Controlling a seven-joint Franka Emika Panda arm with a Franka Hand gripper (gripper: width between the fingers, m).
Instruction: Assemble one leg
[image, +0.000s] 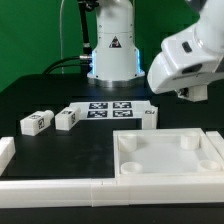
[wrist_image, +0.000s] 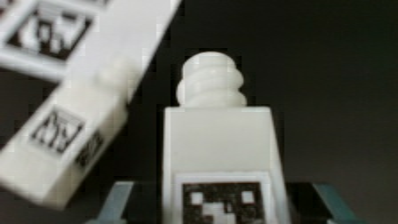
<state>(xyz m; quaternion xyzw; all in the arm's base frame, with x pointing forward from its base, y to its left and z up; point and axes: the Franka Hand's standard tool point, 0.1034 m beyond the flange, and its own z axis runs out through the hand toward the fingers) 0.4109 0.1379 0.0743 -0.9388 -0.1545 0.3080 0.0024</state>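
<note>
leg clamped in the gripper, high above the table

the gripper (wrist_image: 217, 196) is closed on the leg (wrist_image: 217, 130), a smooth white plastic block with a ribbed, rounded peg on its end and a black-and-white square tag. at its 9 o'clock a second leg (wrist_image: 68, 130) lies tilted, seemingly apart. the tags carry no readable writing.

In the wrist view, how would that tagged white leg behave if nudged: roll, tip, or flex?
The leg looks like a rigid moulded block, so flexing seems unlikely. Its flat sides suggest sliding rather than rolling. The ribbed rounded peg at one end might make it rock if pushed there.
</note>
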